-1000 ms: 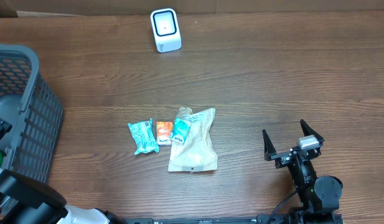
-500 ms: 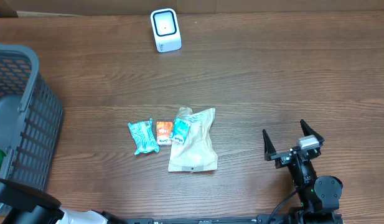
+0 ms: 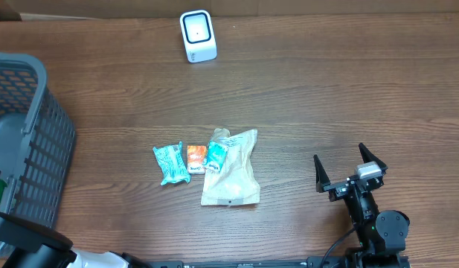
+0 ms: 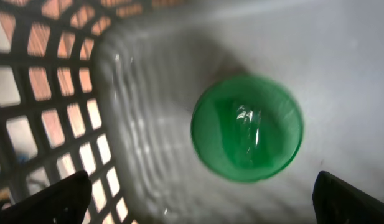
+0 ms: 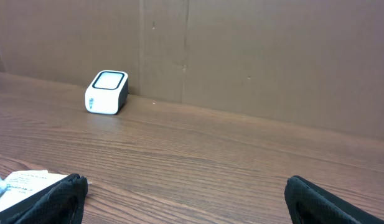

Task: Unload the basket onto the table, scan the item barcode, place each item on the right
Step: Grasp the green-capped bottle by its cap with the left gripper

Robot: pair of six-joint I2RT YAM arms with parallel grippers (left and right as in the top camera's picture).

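Note:
The white barcode scanner (image 3: 197,35) stands at the table's far edge, also in the right wrist view (image 5: 107,92). Mid-table lie a teal packet (image 3: 170,164), a small orange packet (image 3: 196,158), a teal-labelled packet (image 3: 217,155) and a tan pouch (image 3: 230,175). My left gripper (image 4: 198,202) is open inside the grey basket (image 3: 36,149), above a round green item (image 4: 246,129) lying on the basket floor; nothing sits between its fingers. My right gripper (image 3: 342,167) is open and empty well above the table at the near right.
The basket's lattice wall (image 4: 48,93) rises to the right of the green item. A brown cardboard wall (image 5: 254,56) backs the table. The pouch's corner (image 5: 23,180) shows at the lower left of the right wrist view.
The left gripper has drawn back out of the overhead view inside the basket and its jaws have spread wider. The right arm and the packets have not moved.

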